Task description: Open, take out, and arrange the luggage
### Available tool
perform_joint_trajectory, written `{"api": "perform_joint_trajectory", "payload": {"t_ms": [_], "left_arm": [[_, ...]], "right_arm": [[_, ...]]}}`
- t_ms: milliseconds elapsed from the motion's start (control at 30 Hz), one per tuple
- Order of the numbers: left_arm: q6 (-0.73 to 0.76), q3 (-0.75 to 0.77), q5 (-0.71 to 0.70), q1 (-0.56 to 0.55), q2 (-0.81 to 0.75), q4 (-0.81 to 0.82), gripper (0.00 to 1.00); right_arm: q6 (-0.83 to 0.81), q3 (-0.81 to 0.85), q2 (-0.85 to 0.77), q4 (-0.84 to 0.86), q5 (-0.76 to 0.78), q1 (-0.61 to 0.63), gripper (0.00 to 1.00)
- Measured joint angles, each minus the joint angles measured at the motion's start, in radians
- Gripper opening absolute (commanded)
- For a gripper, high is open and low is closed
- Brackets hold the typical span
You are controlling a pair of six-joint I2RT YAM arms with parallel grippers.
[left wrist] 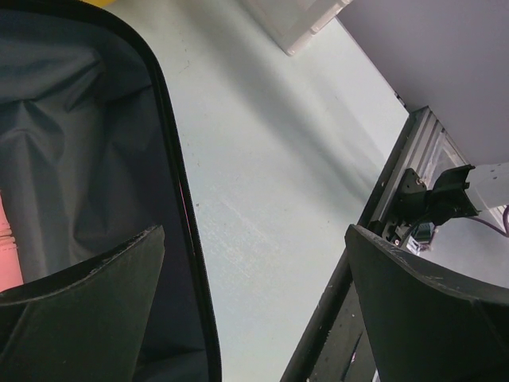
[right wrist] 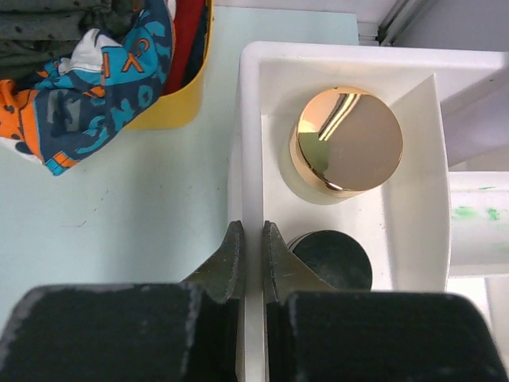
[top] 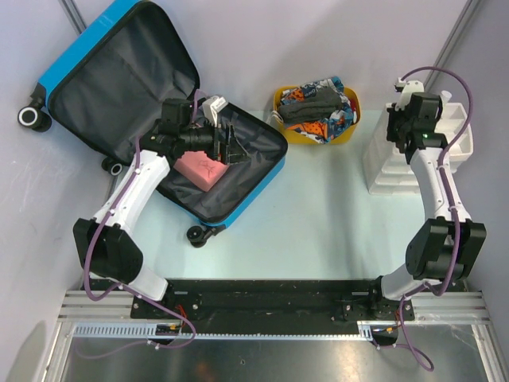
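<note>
Luggage (top: 119, 87) open at far left, apparently mostly unpacked (clothes (top: 318, 107) in yellow tub (top: 280, 102), jars (right wrist: 346, 143) in white tray (right wrist: 334, 60)); pink pouch (top: 199, 167) left inside. Left gripper (left wrist: 254, 239) jaws wide apart over it, right gripper (right wrist: 252, 239) pinched on tray rim.

My overhead view is mostly a pale green table (top: 318, 215), boxed in by plain lavender-grey walls (top: 262, 40) at the back and on both sides. I see a metal pole (top: 73, 16) slanting in the far left corner and another on the right. An aluminium rail (top: 453, 306) runs along the near edge. The light is soft and even.
</note>
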Motion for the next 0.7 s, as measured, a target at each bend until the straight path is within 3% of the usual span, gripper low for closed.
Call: {"api": "perform_joint_trajectory", "payload": {"t_ms": [267,700], "left_arm": [[0.008,0.0,-0.001,0.0,0.012,0.0,1.0],[0.052,-0.069,-0.033,0.026,0.01,0.002,1.0]], "right_arm": [[-0.001,0.023,0.067,0.1,-0.014,-0.013,0.0],[0.026,0.247,0.372,0.368,-0.087,-0.019,0.0]]}}
